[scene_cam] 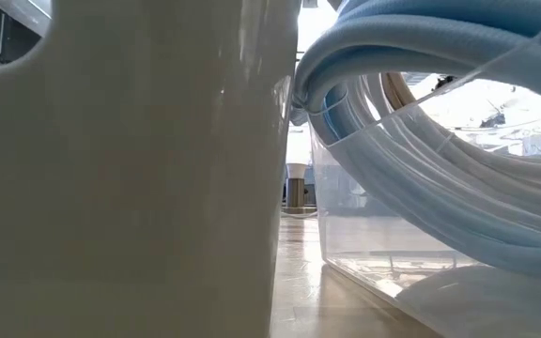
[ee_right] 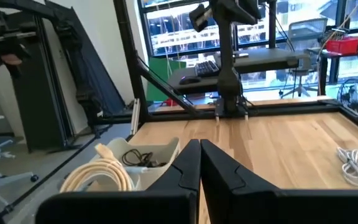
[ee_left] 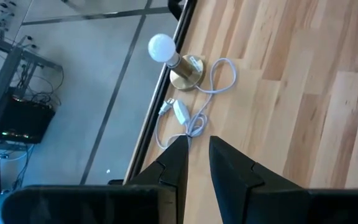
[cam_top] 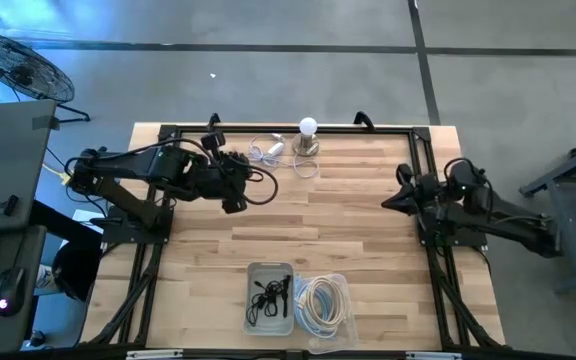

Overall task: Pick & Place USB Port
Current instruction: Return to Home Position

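Presently: gray bin [cam_top: 251, 292] holds black cable [cam_top: 268, 293]; transparent bin [cam_top: 346, 300] holds 2 coiled cables [cam_top: 318, 305]; both lie well apart from all fingers. Left gripper [ee_left: 197, 142]: slightly parted, empty. Right gripper [ee_right: 199, 144]: closed, empty. Sorting appears complete; parking remains.

Low down, the gray bin [scene_cam: 120, 188] wall hides most of the table [scene_cam: 299, 291] — coiled cables [scene_cam: 458, 169] run off the picture's edge
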